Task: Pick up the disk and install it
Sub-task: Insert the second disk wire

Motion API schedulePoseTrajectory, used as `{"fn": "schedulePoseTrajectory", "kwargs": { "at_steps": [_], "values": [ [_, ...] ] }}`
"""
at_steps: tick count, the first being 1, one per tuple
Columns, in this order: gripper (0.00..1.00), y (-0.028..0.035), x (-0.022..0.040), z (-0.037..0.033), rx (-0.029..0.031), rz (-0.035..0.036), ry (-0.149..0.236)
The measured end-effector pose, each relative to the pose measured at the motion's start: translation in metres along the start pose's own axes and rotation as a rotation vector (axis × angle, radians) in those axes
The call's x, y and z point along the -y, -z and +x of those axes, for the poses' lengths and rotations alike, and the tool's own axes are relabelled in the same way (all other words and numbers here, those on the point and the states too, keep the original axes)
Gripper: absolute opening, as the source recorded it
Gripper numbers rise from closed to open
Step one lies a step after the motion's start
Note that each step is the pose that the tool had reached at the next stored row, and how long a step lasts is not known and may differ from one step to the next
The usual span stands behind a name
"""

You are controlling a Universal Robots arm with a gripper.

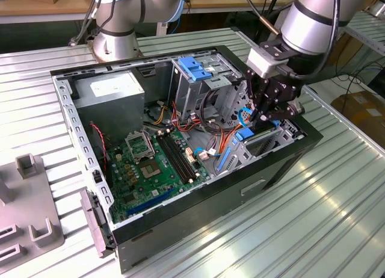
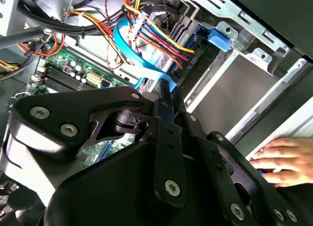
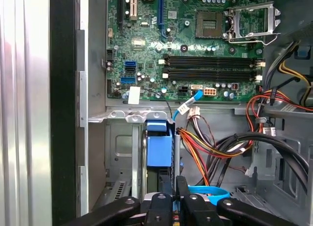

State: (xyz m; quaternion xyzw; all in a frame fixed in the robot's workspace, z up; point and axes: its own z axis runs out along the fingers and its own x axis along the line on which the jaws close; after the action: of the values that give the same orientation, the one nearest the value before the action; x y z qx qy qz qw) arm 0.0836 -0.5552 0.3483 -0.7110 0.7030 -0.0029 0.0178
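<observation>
From my remote seat I read the gripper (image 1: pixel 264 112) as sunk into the open computer case (image 1: pixel 283 163), its jaws drawn together with no gap showing, though I cannot tell if they pinch anything. The disk (image 3: pixel 160 145) stands edge-on in the metal drive bay (image 3: pixel 120 157) directly ahead of the fingertips (image 3: pixel 182 184), its long axis seemingly running on into the bay; in the exterior view that is about 7 o'clock of the gripper. Crowding it are the cable bundle (image 3: pixel 215 145), the motherboard (image 1: pixel 150 163) at 9 o'clock, and a person's hand (image 2: pixel 281 160) resting beside the case.
</observation>
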Motion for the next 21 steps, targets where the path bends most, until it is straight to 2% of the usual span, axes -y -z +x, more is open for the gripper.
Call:
{"fn": "schedulePoseTrajectory", "kwargs": {
  "at_steps": [6,11,14,15,17,19,21],
  "values": [
    [0.16,0.0,-0.0001,0.0047,0.0001,0.0,-0.001],
    [0.16,-0.0008,-0.0001,0.0056,0.0068,-0.0002,-0.001],
    [0.16,-0.0009,0.0001,0.0057,0.0087,-0.0002,-0.001],
    [0.16,-0.0009,0.0001,0.0058,0.0113,-0.0002,-0.001],
    [0.16,-0.0008,0.0001,0.0058,0.0282,0.0001,-0.002],
    [0.16,-0.0008,0.0001,0.0069,0.0361,0.0001,-0.002],
    [0.16,-0.0007,0.0001,0.0088,0.0399,0.0001,-0.002]
  ]
}}
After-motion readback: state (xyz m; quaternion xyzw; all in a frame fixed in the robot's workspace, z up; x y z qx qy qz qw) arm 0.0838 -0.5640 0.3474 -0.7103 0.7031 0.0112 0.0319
